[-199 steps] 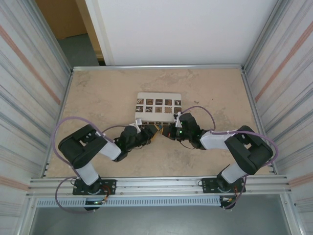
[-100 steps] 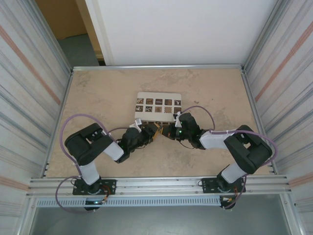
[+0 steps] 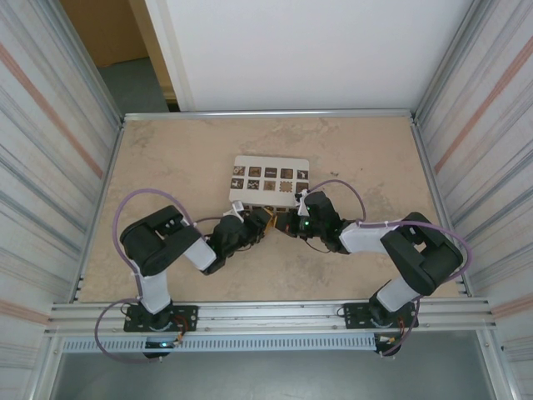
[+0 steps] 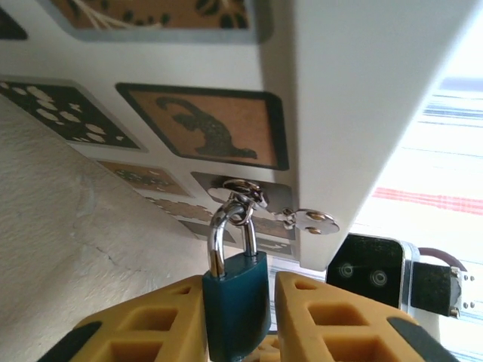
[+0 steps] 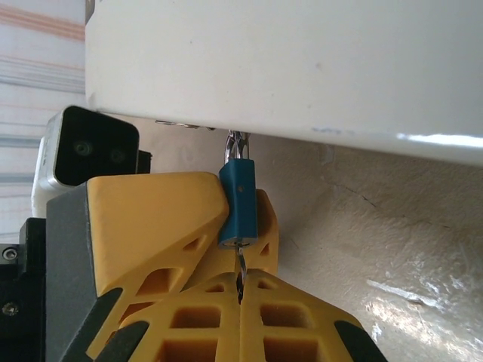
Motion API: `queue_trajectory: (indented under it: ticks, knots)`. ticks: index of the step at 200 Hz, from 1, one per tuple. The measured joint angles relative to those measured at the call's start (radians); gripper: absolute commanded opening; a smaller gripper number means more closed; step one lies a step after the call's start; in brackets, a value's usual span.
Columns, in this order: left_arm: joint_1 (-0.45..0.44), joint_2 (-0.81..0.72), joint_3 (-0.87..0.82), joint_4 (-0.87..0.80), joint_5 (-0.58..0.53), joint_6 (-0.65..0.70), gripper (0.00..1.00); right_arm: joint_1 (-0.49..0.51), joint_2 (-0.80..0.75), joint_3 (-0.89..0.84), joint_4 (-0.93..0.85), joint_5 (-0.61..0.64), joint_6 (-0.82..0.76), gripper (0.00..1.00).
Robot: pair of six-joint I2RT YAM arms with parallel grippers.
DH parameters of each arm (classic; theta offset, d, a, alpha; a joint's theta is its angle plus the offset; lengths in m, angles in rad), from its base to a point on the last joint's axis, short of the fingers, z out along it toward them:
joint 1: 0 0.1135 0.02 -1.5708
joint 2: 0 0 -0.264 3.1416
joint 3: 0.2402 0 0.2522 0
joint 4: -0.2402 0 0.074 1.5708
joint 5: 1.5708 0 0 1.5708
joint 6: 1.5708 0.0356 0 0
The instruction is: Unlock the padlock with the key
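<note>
Our left gripper and right gripper meet tip to tip just before the patterned box. At the left wrist, yellow fingers close in on the blue padlock, which hangs from the box's ring. At the right wrist, our fingertips press together on the key under the padlock.

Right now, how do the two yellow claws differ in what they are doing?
The left gripper holds its fingers apart, one on each side of the blue padlock; the right gripper has its fingers pressed together on a thin metal piece, seemingly the key. The left gripper flanks the padlock's sides; the right gripper meets its bottom end. Both have yellow fingers and work at the near edge of the pale box.
</note>
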Motion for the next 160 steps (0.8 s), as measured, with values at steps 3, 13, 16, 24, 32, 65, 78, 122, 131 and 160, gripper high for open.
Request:
queue_trajectory:
  ticks: [3,13,16,24,32,65,78,122,131,160]
  knots:
    - [0.000,0.002,0.000,0.002,-0.001,-0.003,0.21,0.000,0.000,0.000,0.000,0.000,0.000,0.00]
    - [0.000,0.004,0.000,0.006,-0.004,-0.006,0.18,0.000,0.000,0.000,0.000,0.001,0.002,0.00]
    - [0.000,0.004,0.000,0.006,-0.005,-0.010,0.17,0.000,0.000,0.000,0.000,0.000,0.003,0.00]
    - [0.000,0.004,0.000,0.006,-0.007,-0.011,0.14,0.000,0.000,0.000,0.000,0.001,0.004,0.00]
    - [0.000,0.004,0.000,0.006,-0.008,-0.011,0.12,-0.001,0.000,0.000,0.002,0.001,0.007,0.00]
    - [0.000,-0.002,0.000,0.003,-0.013,-0.011,0.05,-0.003,-0.002,-0.001,0.006,-0.001,0.019,0.21]
    - [0.000,-0.012,0.000,-0.018,-0.016,-0.006,0.04,-0.008,-0.013,-0.007,0.005,-0.006,0.021,0.29]
    - [0.000,-0.161,0.000,-0.220,-0.020,0.039,0.01,-0.028,-0.172,-0.050,-0.108,0.003,-0.060,0.49]
    - [0.000,-0.200,0.000,-0.266,-0.020,0.045,0.00,-0.029,-0.222,-0.050,-0.145,0.009,-0.097,0.52]
    - [0.000,-0.295,0.019,-0.421,-0.015,0.054,0.00,-0.014,-0.397,-0.048,-0.269,0.056,-0.277,0.62]
